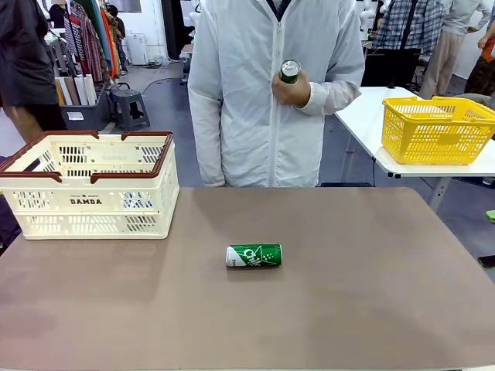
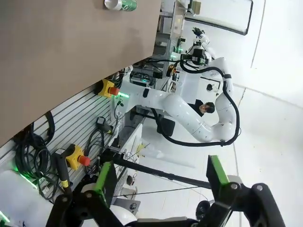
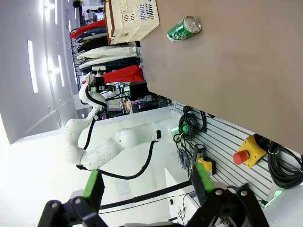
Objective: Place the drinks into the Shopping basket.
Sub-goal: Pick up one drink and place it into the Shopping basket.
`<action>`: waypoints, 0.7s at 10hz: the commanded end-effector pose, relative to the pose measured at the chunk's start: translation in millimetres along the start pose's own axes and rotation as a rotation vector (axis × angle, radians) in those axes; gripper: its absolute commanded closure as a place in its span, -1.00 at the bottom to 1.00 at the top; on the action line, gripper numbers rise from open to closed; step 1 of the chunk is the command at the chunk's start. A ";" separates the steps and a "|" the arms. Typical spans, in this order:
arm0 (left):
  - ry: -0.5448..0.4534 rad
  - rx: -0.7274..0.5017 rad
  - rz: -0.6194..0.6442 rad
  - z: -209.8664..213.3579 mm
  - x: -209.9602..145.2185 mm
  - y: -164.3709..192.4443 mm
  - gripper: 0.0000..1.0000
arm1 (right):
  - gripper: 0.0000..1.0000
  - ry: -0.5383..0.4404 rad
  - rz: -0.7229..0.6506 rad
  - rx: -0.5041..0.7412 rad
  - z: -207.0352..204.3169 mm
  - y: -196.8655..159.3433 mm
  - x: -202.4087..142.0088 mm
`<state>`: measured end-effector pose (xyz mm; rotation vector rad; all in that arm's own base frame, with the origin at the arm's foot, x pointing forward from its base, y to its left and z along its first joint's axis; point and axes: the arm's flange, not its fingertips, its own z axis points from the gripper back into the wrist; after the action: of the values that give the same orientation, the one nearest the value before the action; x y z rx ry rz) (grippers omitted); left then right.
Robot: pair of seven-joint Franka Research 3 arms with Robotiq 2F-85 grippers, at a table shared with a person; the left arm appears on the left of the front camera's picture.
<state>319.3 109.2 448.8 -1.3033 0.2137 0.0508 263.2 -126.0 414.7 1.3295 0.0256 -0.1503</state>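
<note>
Green can (image 1: pixel 254 255) lying mid-surface, axis left–right, about midway between left gripper (image 2: pixel 160 172) and right gripper (image 3: pixel 147 182); jaws open, empty.

Front view's evenly lit from overhead and pretty sharp, just a soft shadow under the green can (image 1: pixel 254 255) on the table (image 1: pixel 363 301). Both wrist views warp fisheye-style toward the edges, white walls (image 2: pixel 279 142) blown out, strip lights (image 3: pixel 31 66) glaring.

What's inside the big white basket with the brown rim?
Through the slots of the Shopping basket, something blue shows low down near its right end. What it is cannot be told, and the walls cover the rest of the floor.
</note>
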 end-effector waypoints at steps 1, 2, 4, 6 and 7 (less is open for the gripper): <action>-0.014 -0.017 0.014 0.2 -1.5 5.7 -1.00 | -1.00 -0.011 -0.010 0.020 1.0 7.2 1.4; -0.014 -0.017 0.014 0.2 -1.5 5.7 -1.00 | -1.00 -0.011 -0.010 0.020 1.0 7.2 1.4; -0.014 -0.017 0.014 0.2 -1.5 5.7 -1.00 | -1.00 -0.011 -0.010 0.020 1.0 7.2 1.4; -0.014 -0.017 0.014 0.2 -1.5 5.7 -1.00 | -1.00 -0.011 -0.010 0.020 1.0 7.2 1.4; -0.014 -0.017 0.014 0.2 -1.5 5.7 -1.00 | -1.00 -0.011 -0.010 0.020 1.0 7.2 1.4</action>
<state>317.9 111.4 444.3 -1.3097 0.2179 0.0653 263.2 -126.0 414.7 1.3295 0.0256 -0.1503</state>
